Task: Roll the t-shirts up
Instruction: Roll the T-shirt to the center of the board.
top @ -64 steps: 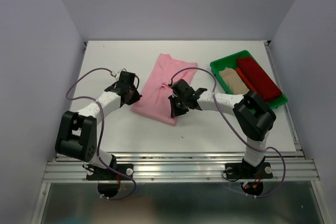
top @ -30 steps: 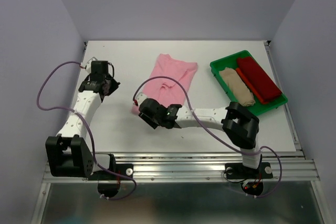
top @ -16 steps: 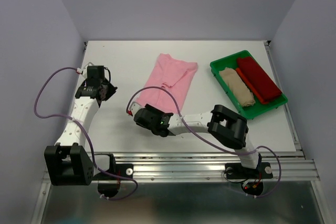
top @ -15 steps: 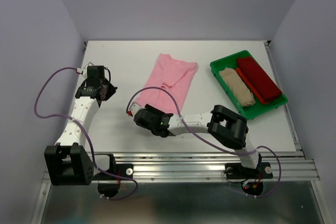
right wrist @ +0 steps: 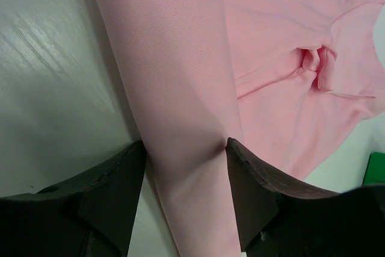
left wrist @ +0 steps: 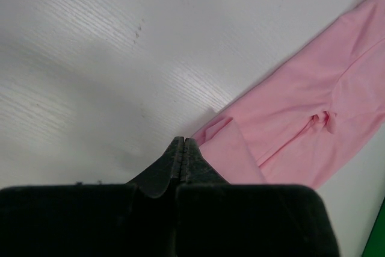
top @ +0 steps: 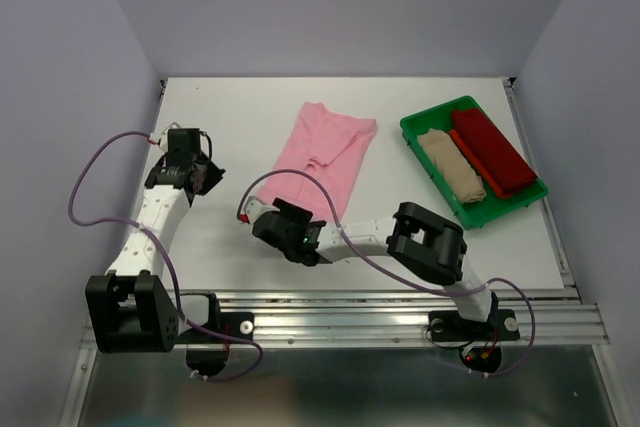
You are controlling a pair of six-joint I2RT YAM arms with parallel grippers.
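Table (top: pixel 250 112); pink t-shirt (top: pixel 325 152) lengthwise near-left to far-right

The plain light pink cloth t-shirt (top: pixel 325 162) sits on a white, faintly grained tabletop (top: pixel 250 107). At far right, a bright green plastic tray (top: pixel 432 112) contains a beige rolled cloth shirt (top: pixel 452 175) and a dark red rolled cloth shirt (top: pixel 495 152). The left arm (top: pixel 150 222) and right arm (top: pixel 365 232) are white with black joints.
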